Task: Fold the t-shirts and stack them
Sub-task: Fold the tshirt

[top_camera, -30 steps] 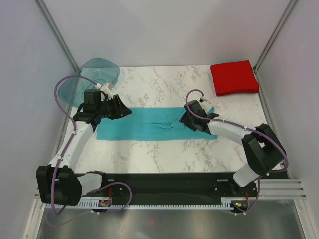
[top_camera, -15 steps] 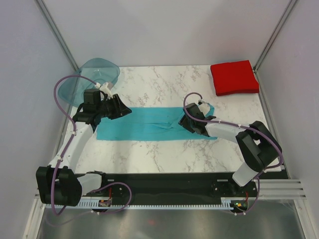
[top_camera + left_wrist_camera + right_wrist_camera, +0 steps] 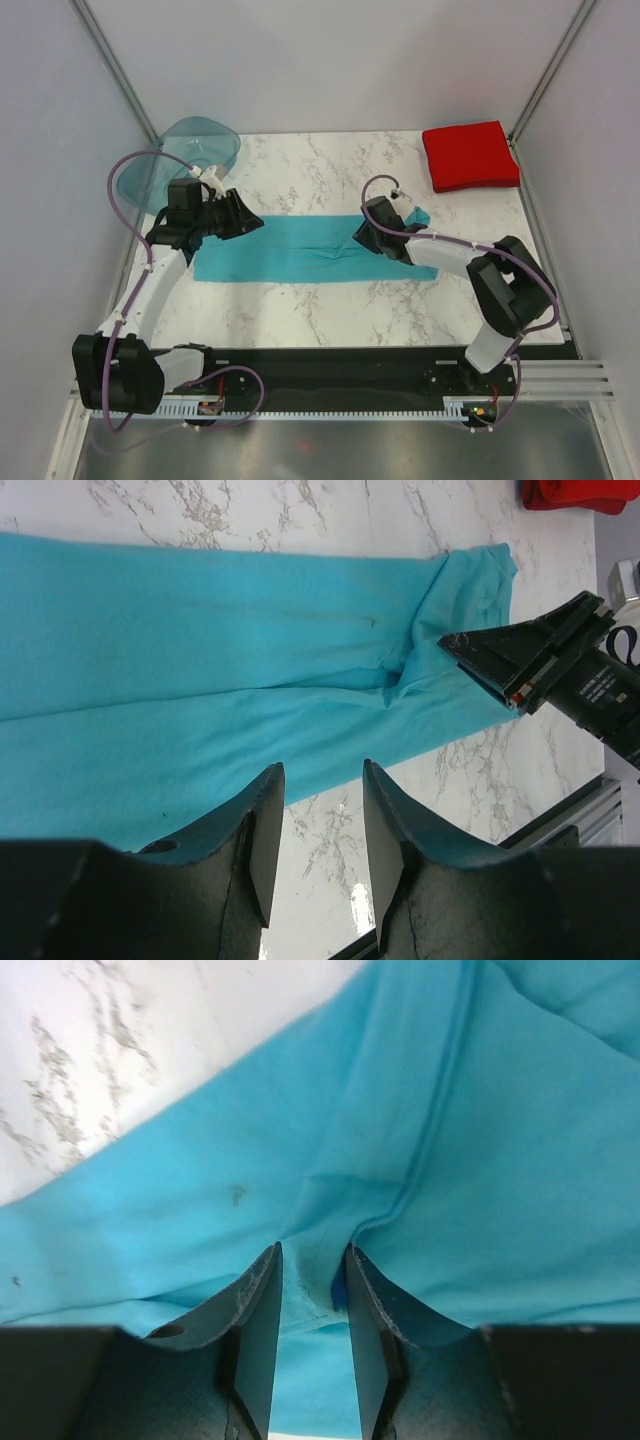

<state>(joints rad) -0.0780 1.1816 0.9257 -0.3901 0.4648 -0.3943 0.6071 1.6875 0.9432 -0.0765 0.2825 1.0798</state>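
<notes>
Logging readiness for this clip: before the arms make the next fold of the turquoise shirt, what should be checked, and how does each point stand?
1. Right gripper on the turquoise t-shirt: ok, a ridge of cloth sits pinched in it.
2. Left gripper holding the other end: not ok, it is open above the cloth and holds nothing.
3. How many layers are pinched: cannot tell.
4. Shirt lying as a flat long strip: ok, wrinkled only around the pinch.
5. Red t-shirt folded, apart at the far right corner: ok.
6. Tray clear of the cloth: ok.
</notes>
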